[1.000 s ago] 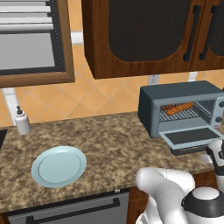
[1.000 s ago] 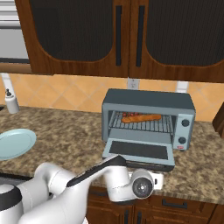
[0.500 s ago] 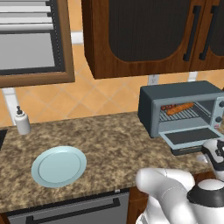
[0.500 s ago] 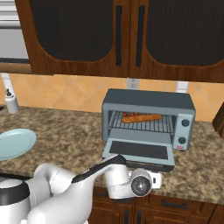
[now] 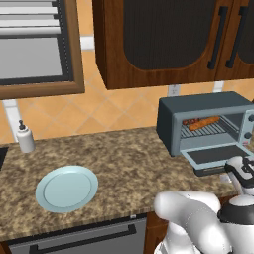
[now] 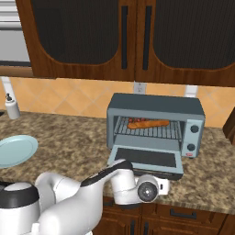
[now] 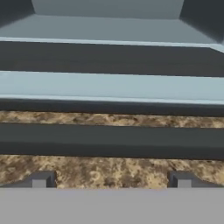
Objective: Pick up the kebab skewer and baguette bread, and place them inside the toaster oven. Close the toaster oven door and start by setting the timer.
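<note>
The gripper (image 7: 111, 179) sits low at the counter's front edge, just before the door (image 6: 146, 158), its fingers (image 7: 41, 179) set wide apart with nothing between them. In the hand view the dark bar handle (image 7: 111, 140) runs across just beyond the tips, over speckled counter (image 7: 109, 168). The door lies dropped open, flat. Behind it, in the oven (image 6: 156, 124), the baguette (image 6: 153, 123) rests on the wire rack; the reddish bit at its left end is probably the skewer (image 6: 136, 121). Far left sits a pale blue plate (image 5: 67, 188).
</note>
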### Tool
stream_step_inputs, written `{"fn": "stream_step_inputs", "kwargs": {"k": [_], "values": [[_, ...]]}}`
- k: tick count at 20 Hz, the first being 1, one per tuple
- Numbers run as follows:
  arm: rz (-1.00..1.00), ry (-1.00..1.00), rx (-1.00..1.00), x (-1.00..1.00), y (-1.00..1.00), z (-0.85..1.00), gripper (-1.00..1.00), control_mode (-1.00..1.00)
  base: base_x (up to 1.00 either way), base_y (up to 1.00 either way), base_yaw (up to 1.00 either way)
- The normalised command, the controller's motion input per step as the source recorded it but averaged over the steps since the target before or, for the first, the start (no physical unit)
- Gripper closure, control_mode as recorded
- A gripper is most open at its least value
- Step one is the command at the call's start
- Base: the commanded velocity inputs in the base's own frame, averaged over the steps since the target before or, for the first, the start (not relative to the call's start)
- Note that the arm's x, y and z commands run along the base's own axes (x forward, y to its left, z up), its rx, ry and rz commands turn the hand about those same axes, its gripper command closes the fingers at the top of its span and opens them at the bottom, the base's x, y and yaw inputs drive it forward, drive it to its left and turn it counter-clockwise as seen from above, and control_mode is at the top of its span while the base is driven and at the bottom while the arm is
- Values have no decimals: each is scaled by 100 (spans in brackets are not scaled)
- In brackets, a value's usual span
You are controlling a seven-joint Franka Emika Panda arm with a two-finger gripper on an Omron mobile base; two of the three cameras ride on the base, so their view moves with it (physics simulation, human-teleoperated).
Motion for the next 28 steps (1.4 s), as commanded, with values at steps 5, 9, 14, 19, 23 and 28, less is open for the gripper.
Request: {"fn": "stream_step_inputs", "kwargs": {"k": [5, 9, 14, 19, 23, 28], "values": [[0, 0, 0, 1, 0, -20, -100, -100, 0, 0, 0], [0, 0, 0, 11, 0, -7, -100, -100, 0, 0, 0], [0, 0, 0, 11, 0, -3, -100, -100, 0, 0, 0], [0, 0, 0, 14, 0, -1, -100, -100, 0, 0, 0], [0, 0, 0, 12, 0, -11, -100, -100, 0, 0, 0], [0, -1, 1, 11, 0, -2, -100, -100, 0, 0, 0]]}}
